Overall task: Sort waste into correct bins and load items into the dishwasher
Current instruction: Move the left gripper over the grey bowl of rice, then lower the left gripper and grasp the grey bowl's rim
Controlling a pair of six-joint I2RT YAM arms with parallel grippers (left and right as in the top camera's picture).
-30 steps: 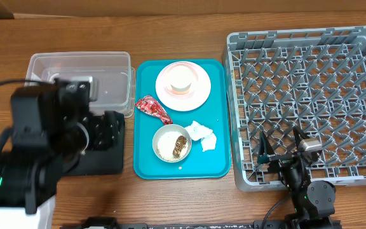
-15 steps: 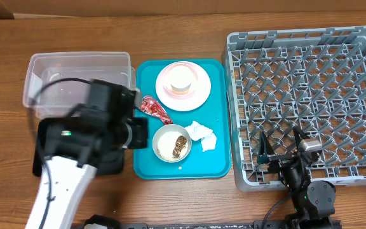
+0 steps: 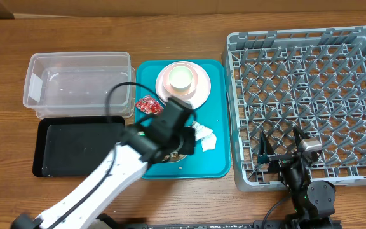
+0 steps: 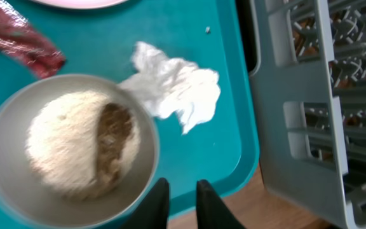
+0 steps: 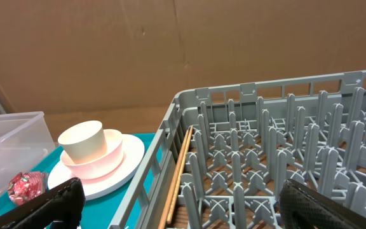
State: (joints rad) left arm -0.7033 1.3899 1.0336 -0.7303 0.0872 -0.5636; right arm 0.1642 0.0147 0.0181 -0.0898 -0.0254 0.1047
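Observation:
My left gripper [image 4: 182, 191] hangs above the bowl on the teal tray. Its fingers stand a narrow gap apart with nothing between them. The bowl holds white rice [image 4: 62, 143] and a brown scrap [image 4: 113, 143]; in the overhead view my arm covers most of it. A crumpled white napkin [image 4: 176, 89] [image 3: 203, 135] lies right of the bowl. The red wrapper [image 3: 148, 105] [image 4: 18, 38] lies at the tray's left. A white cup [image 3: 180, 76] sits on a pink plate [image 3: 199, 92]. My right gripper [image 3: 278, 149] [image 5: 183, 207] stands wide open and empty at the dish rack's [image 3: 310, 102] front-left corner.
The clear tub [image 3: 75, 86] and the black tray [image 3: 75, 147] sit left of the teal tray [image 3: 215, 159]. A thin wooden stick [image 5: 176, 172] lies along the rack's left inner wall. The rack wall [image 4: 310, 95] stands close to the right of my left gripper.
My left arm swung right from over the black tray to above the bowl on the teal tray. The right arm has not moved.

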